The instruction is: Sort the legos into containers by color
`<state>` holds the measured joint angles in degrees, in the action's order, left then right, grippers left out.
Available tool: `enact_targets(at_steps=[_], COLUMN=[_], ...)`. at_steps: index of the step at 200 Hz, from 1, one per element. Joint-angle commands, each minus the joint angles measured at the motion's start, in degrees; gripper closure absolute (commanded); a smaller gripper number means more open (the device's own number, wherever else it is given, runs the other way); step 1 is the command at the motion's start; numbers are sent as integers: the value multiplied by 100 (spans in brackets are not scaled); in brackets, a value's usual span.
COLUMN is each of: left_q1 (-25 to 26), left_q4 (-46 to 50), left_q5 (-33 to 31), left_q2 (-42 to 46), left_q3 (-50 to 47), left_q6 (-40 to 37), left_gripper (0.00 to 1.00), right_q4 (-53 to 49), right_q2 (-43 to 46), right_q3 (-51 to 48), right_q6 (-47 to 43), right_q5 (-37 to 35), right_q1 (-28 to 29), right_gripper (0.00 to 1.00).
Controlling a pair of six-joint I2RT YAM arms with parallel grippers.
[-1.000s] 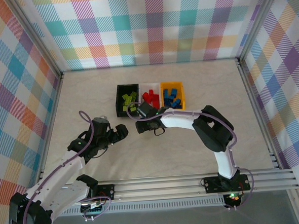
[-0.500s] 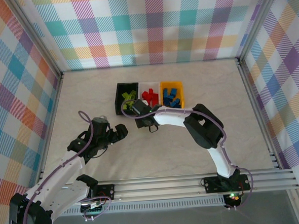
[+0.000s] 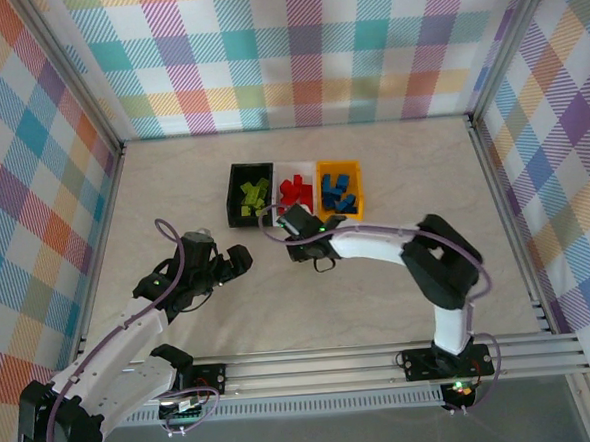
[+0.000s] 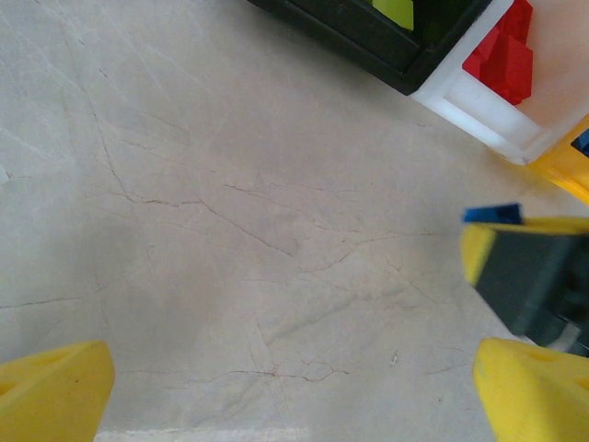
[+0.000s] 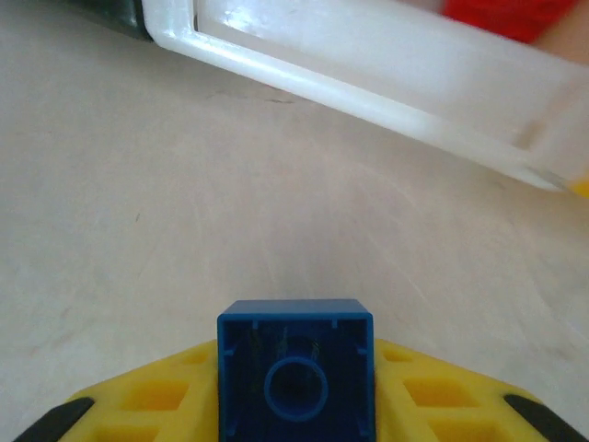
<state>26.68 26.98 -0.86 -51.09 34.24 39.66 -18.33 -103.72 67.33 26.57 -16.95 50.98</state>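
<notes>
My right gripper point(image 3: 295, 224) hovers just in front of the white bin point(image 3: 295, 167), shut on a blue lego point(image 5: 296, 373) that sits between its yellow fingers point(image 5: 433, 396), hollow underside toward the camera. The same blue lego point(image 4: 492, 214) shows at the right of the left wrist view. Three containers stand in a row: the black bin point(image 3: 237, 217) holds green legos point(image 3: 253, 193), the white one red legos point(image 3: 295, 190), and the orange-yellow bin point(image 3: 360, 195) blue legos point(image 3: 338, 189). My left gripper point(image 3: 239, 259) is open over bare table, left of the right one.
The white bin's near wall point(image 5: 368, 83) lies close ahead of the right gripper, with red legos point(image 5: 515, 14) behind it. Plaid walls enclose the table point(image 3: 173, 188). Aluminium rails point(image 3: 314, 365) run along the near edge.
My right gripper has closed on the blue lego and swung left toward the black bin, then back right before the white bin. The left arm has stayed still.
</notes>
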Motion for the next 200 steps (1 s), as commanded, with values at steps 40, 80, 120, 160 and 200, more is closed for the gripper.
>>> enact_targets(at_steps=[40,80,120,160,200], left_q1=[-84,-95,-93,-92,-91], left_q4=[-133,-134,-83,-47,-78], left_q5=[73,79,80,8,-448], left_q2=[-68,-68,-75,-76,27], left_q3=[-66,-66,-48,16,206], left_q6=[35,89,99,18,-130], left_gripper=[0,0,0,0,0], right_q4=[-467,-618,-926,-1016,-295], right_q2=[1608,538,-475,-492,1029], right_q3=[-381,575,1650,2129,831], right_q6=[-182,-268,-303,-271,-109], right_q5=[175,534,595,640,759], right_q1=[-1022,-1943,-2254,-2277,-2277], right_gripper=[64,63,56,25,2])
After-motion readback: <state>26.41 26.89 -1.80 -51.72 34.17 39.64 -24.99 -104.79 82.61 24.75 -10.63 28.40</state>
